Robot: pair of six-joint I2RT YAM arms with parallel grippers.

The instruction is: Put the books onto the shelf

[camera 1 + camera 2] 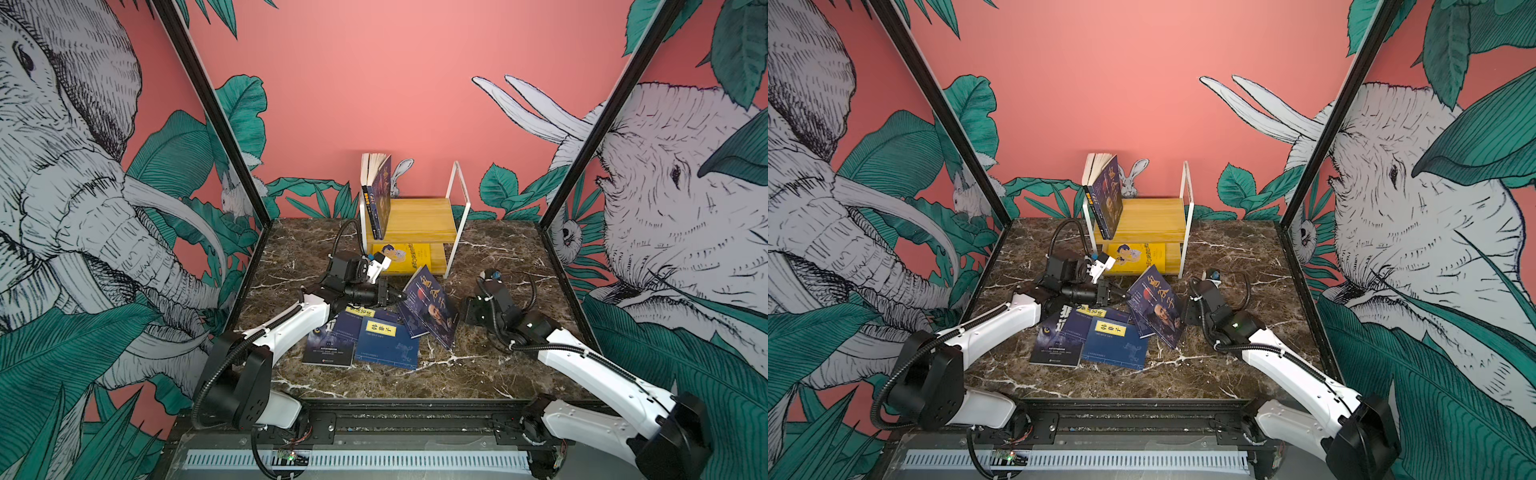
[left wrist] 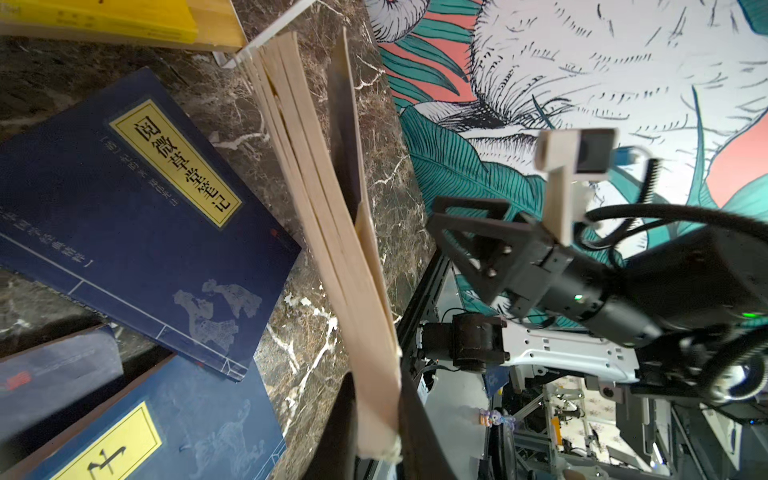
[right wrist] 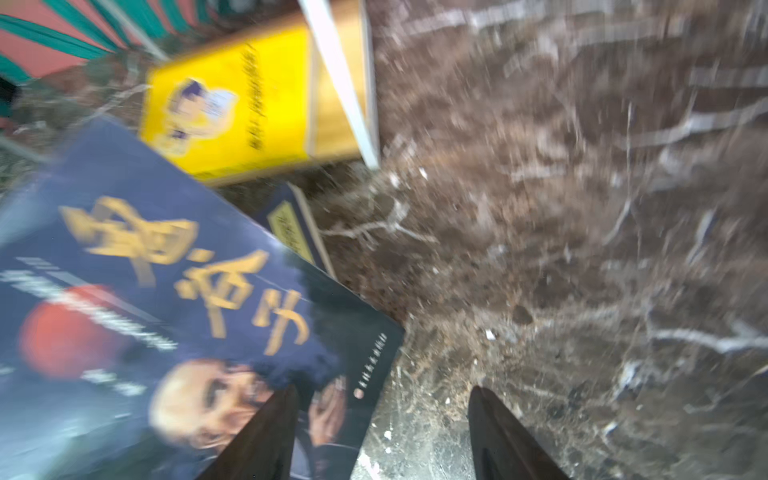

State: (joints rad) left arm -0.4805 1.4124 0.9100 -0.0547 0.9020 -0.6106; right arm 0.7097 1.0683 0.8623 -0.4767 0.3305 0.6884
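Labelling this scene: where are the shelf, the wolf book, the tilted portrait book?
shelf (image 1: 419,216): in a top view, upper board.
wolf book (image 1: 1059,345): in a top view, cover.
tilted portrait book (image 1: 431,308): in a top view, cover.

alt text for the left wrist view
The left gripper is shut on the page edge of a thin dark-covered paperback book held edge-on over the dark marble table. A navy book with a yellow title label lies flat nearby.

I read both top views as bright, evenly lit and sharp, with wide-angle stretch toward the edges. The right wrist view is motion-blurred across the table (image 3: 582,249). The left wrist view is sharp; its wall (image 2: 582,62) glares white.
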